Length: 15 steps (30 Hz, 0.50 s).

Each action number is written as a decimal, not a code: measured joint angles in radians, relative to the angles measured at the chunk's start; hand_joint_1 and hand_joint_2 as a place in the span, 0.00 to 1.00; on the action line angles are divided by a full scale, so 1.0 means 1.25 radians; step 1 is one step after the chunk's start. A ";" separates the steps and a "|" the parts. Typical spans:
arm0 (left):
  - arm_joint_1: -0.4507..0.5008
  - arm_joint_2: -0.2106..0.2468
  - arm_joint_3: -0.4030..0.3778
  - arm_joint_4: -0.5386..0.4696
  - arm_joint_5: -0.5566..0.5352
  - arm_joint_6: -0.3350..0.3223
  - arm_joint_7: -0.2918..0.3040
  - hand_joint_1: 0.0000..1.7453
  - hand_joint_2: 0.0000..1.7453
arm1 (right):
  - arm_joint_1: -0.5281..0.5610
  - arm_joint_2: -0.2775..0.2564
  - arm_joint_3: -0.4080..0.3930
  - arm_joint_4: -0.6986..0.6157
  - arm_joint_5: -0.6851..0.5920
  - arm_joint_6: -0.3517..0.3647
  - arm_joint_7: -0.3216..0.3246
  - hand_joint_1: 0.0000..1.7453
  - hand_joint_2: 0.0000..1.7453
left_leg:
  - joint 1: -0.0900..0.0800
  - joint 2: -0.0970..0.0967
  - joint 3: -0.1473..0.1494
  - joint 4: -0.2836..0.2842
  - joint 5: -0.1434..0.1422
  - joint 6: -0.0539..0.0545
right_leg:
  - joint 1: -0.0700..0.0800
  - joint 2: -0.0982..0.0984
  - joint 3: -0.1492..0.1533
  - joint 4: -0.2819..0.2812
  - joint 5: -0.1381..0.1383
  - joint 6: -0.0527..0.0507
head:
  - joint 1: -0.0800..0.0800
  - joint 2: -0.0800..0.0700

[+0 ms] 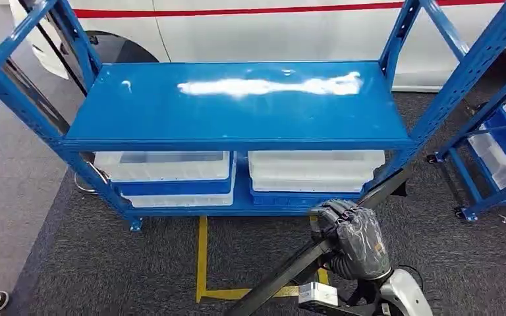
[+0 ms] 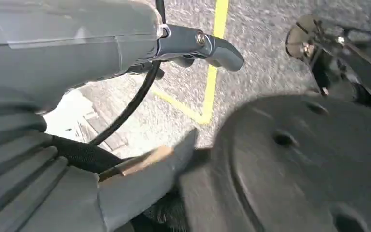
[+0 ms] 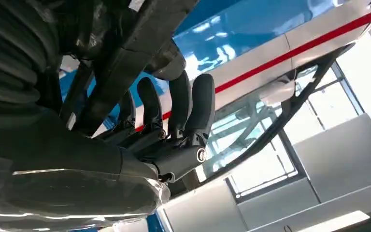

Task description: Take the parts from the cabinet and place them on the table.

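Our right hand (image 1: 352, 240) grips a long black part (image 1: 303, 263), fingers (image 3: 193, 108) wrapped round it. The part's long axis slants from beyond the hand, near the blue cabinet (image 1: 237, 105), back and leftward past it. No tabletop is in sight, so we judge a turn away comes next. Our left hand (image 2: 125, 63) hangs low over the floor, seemingly holding nothing.

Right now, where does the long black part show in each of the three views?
Head view: long black part slants across the lower middle, gripped by the right hand.
Right wrist view: crosses the upper left, within the fingers.
Left wrist view: cannot make it out.
Shared: blue rack, head and right wrist; yellow floor tape, head and left wrist.
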 joint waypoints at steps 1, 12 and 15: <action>0.001 0.000 -0.002 0.000 -0.001 -0.002 0.002 0.00 1.00 | -0.001 0.000 0.000 0.000 -0.005 0.005 0.000 1.00 1.00 | -0.005 -0.006 0.036 -0.059 -0.031 -0.002 | 0.002 0.002 -0.010 0.008 0.005 0.006 | -0.003 0.000; 0.000 0.005 -0.019 0.000 -0.002 -0.019 0.007 0.00 1.00 | -0.022 0.000 -0.002 0.012 -0.037 0.050 0.006 1.00 1.00 | -0.016 0.000 -0.080 -0.057 0.061 0.069 | 0.005 0.010 -0.044 0.251 -0.141 0.031 | 0.004 0.000; -0.002 0.005 -0.020 0.000 -0.002 -0.022 0.007 0.00 1.00 | -0.027 0.000 -0.002 0.013 -0.037 0.053 0.008 1.00 1.00 | -0.020 0.000 -0.117 -0.045 0.085 0.066 | 0.016 0.012 0.099 0.087 -0.082 0.010 | 0.004 0.000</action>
